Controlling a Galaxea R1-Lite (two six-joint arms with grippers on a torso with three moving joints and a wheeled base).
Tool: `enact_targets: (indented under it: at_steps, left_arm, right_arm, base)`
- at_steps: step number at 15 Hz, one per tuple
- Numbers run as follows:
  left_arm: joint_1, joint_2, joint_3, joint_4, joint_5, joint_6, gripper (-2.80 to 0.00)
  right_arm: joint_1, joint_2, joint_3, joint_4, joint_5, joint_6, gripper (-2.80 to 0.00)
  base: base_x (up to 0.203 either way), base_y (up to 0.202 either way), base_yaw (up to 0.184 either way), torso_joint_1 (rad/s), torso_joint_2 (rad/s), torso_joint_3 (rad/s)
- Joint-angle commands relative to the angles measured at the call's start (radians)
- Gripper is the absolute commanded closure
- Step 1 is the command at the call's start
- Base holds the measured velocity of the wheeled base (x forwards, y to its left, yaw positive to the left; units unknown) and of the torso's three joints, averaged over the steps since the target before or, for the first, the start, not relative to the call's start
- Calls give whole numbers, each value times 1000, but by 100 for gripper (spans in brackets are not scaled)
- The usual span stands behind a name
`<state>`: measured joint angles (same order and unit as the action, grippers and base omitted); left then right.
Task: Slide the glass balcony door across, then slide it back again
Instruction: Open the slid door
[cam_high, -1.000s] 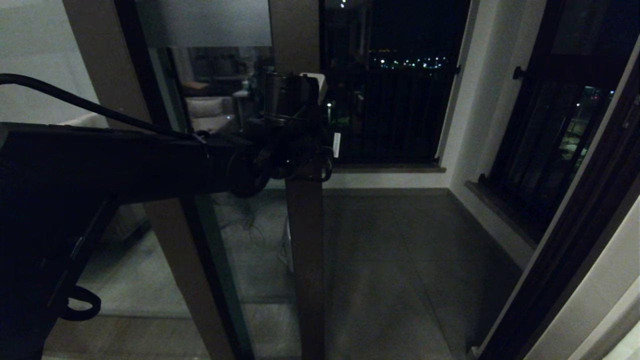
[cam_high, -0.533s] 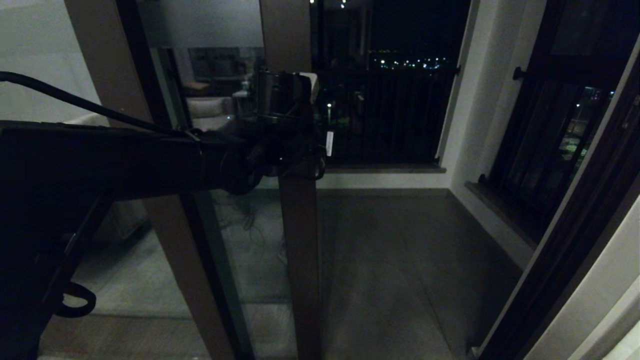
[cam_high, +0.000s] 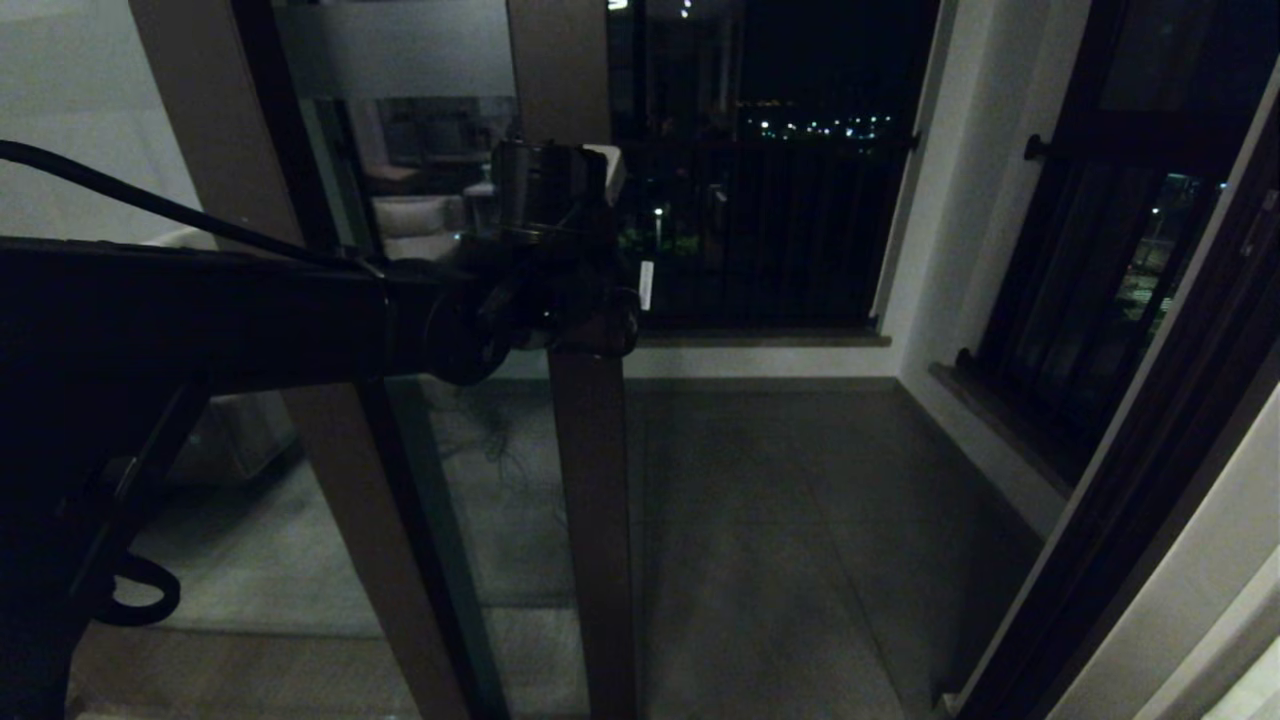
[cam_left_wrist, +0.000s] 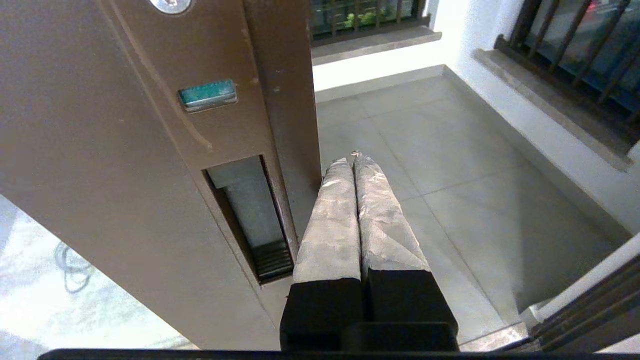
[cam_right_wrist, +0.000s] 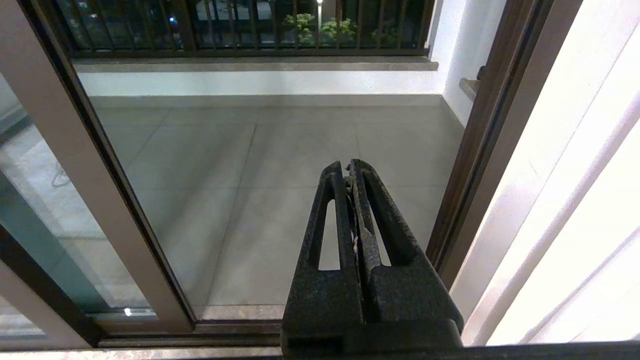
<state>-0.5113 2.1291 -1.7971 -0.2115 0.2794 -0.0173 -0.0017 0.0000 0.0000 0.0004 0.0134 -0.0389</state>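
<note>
- The glass balcony door (cam_high: 590, 520) stands a little left of the middle in the head view, its dark brown edge stile running from the top of the view down to the floor, with open doorway to its right.
- The left arm reaches across from the left at mid height, and the left gripper (cam_high: 600, 300) sits against the stile's free edge.
- In the left wrist view the left gripper (cam_left_wrist: 354, 160) has its two pale, worn fingers (cam_left_wrist: 332, 220) pressed flat together with nothing between them (they lie just beside the stile's edge; actual contact cannot be made out).
- The stile carries a narrow recessed handle (cam_left_wrist: 250, 215), a pocket sunk into the brown frame; a grey inner face and a ribbed black piece at its lower end show inside it.
- Near the recess on the stile are a small green tab (cam_left_wrist: 207, 94) and a silver screw (cam_left_wrist: 171, 4).
- The right gripper (cam_right_wrist: 348, 167) shows only in its own wrist view, fingers closed on nothing, hanging over the tiled balcony floor (cam_right_wrist: 280, 165) between a pale-framed glass panel (cam_right_wrist: 75, 150) and the dark door jamb (cam_right_wrist: 480, 150).
- Beyond the opening are the balcony railing (cam_high: 780, 230) and, on the right wall, a barred window (cam_high: 1100, 290).
</note>
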Motion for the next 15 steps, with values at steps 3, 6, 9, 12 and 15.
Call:
enact_targets:
  at_steps: [3,6,9,12,15]
  left_arm:
    - [13,-3,9,-6,7,0,0]
    - [22,-6,10,-5,7,0,0]
    - [35,-8,12,-5,8,0,0]
    - [46,-21,38,-6,7,0,0]
    - [56,-26,45,-6,7,0,0]
  right_arm:
    - [0,2,0,0,0,0,0]
    - [0,2,0,0,0,0,0]
    - [0,2,0,0,0,-1,0]
    - [0,2,0,0,0,-1,0]
    - [0,2,0,0,0,1,0]
  base:
    - [0,0,0,0,0,0]
    - [0,0,0,0,0,0]
    - [0,0,0,0,0,0]
    - [0,0,0,0,0,0]
    - [0,0,0,0,0,0]
